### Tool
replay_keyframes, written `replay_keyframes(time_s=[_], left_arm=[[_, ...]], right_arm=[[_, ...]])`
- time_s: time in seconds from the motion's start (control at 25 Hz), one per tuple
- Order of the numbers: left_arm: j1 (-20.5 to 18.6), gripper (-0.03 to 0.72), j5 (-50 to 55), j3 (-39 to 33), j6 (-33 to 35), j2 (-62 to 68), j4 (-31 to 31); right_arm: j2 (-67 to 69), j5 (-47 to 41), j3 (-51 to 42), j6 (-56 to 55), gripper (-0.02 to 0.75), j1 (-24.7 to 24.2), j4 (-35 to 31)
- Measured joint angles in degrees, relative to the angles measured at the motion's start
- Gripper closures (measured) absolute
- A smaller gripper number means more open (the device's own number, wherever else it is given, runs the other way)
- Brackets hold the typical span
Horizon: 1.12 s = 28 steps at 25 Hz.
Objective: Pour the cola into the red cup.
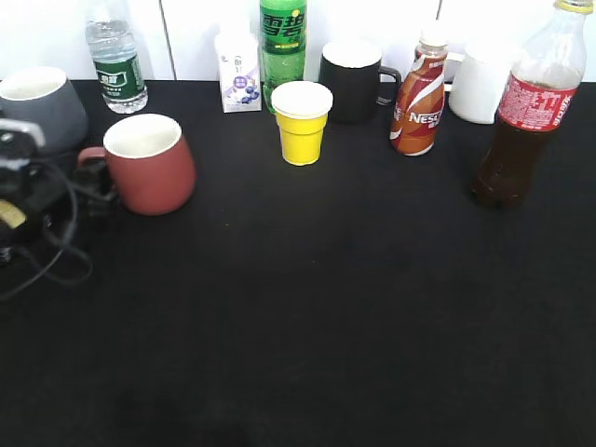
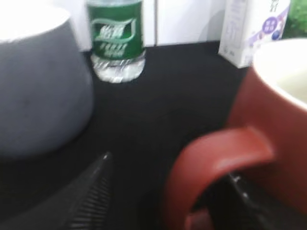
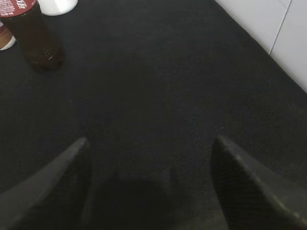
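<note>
The red cup [image 1: 149, 163] stands upright at the left of the black table, its handle pointing left; it fills the right of the left wrist view [image 2: 268, 124]. My left gripper [image 1: 93, 191] [image 2: 169, 166] is open, one finger inside the handle loop and the other outside it, with a gap on the outer side. The cola [image 1: 523, 112], with its yellow cap on, stands upright at the far right. In the right wrist view the cola [image 3: 38, 40] is at the top left. My right gripper [image 3: 151, 140] is open and empty above bare table, well short of the bottle.
A grey mug [image 1: 42, 107] stands just behind the left gripper. Along the back are a water bottle [image 1: 116, 60], a milk carton [image 1: 239, 74], a green soda bottle [image 1: 283, 42], a yellow paper cup [image 1: 303, 121], a black mug [image 1: 352, 79], a Nescafe bottle [image 1: 419, 98] and a white jug [image 1: 480, 88].
</note>
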<state>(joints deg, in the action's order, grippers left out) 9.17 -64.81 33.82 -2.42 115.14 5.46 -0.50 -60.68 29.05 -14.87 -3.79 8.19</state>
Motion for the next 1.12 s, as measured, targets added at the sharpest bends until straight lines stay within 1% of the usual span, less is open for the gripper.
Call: replay_keyframes(time_s=[0.04,0.08,0.12,0.16,0.2,0.28,0.36,0.44,0.52,0.6,0.64,0.68,0.72,0.8,0.88,0.96,1.0,1.04,1.12], left_arm=[[-0.5,0.254,0.0,2.1,-0.1,1.4,1.3],[-0.5,0.319,0.1,3.6,-0.1,2.2,1.9],[-0.5,0.359,0.2,4.2,-0.1,2.4,2.3],[-0.5,0.481,0.6,5.0,-0.1,2.4,3.3],[-0.5,0.620,0.8,5.5,0.2,2.6,3.6],[-0.5,0.621,0.2,5.1,-0.6,2.7,4.8],[-0.5,0.622,-0.4,1.7,-1.1,-0.3,7.2],[-0.5,0.622,-0.5,-1.6,-1.1,-4.9,9.9],[-0.4,0.622,-0.9,-5.1,-1.3,-13.3,12.7],[-0.4,0.623,3.7,-6.0,-2.5,-22.3,17.8],[-0.3,0.622,7.6,-6.0,-3.6,-26.8,21.9],[-0.1,0.622,8.2,-6.0,-4.7,-27.5,22.9],[1.4,0.623,8.8,-6.0,-7.9,-28.0,25.2],[5.2,0.623,9.2,-6.1,-8.7,-28.0,26.9],[6.9,0.623,9.2,-6.1,-8.8,-28.0,27.0],[7.1,0.623,9.1,-6.1,-8.8,-28.0,26.9],[7.1,0.623,9.1,-6.1,-8.9,-28.0,26.8],[7.1,0.623,9.0,-6.1,-8.9,-28.0,26.8],[7.1,0.623,9.0,-6.1,-9.8,-28.0,26.7]], right_arm=[[0.0,0.0,0.0,0.0,0.153,0.0,0.0],[0.0,0.0,0.0,0.0,0.153,0.0,0.0],[0.0,0.0,0.0,0.0,0.153,0.0,0.0],[0.0,0.0,0.0,0.0,0.153,0.0,0.0],[0.0,0.0,0.0,0.0,0.153,0.0,0.0],[0.0,0.0,0.0,0.0,0.153,0.0,0.0],[0.0,0.0,0.0,0.0,0.153,0.0,0.0],[0.0,0.0,0.0,0.0,0.153,0.0,0.0],[0.0,0.0,0.0,0.0,0.153,0.0,0.0],[0.0,0.0,0.0,-0.1,0.153,0.0,0.0],[0.0,0.0,0.0,-0.1,0.153,0.0,0.0],[0.0,0.0,0.0,0.0,0.153,0.0,0.0],[0.0,0.0,0.0,0.0,0.153,0.0,0.0],[0.0,0.0,0.0,0.0,0.153,0.0,0.0],[0.0,0.0,0.0,0.0,0.153,0.0,0.0],[0.2,0.4,0.1,0.5,0.153,0.0,-0.1],[2.2,3.4,0.8,1.5,0.153,0.0,-0.2],[5.1,11.0,1.3,2.6,0.153,0.0,-0.2],[14.3,28.9,1.3,3.3,0.153,0.0,-0.1]])
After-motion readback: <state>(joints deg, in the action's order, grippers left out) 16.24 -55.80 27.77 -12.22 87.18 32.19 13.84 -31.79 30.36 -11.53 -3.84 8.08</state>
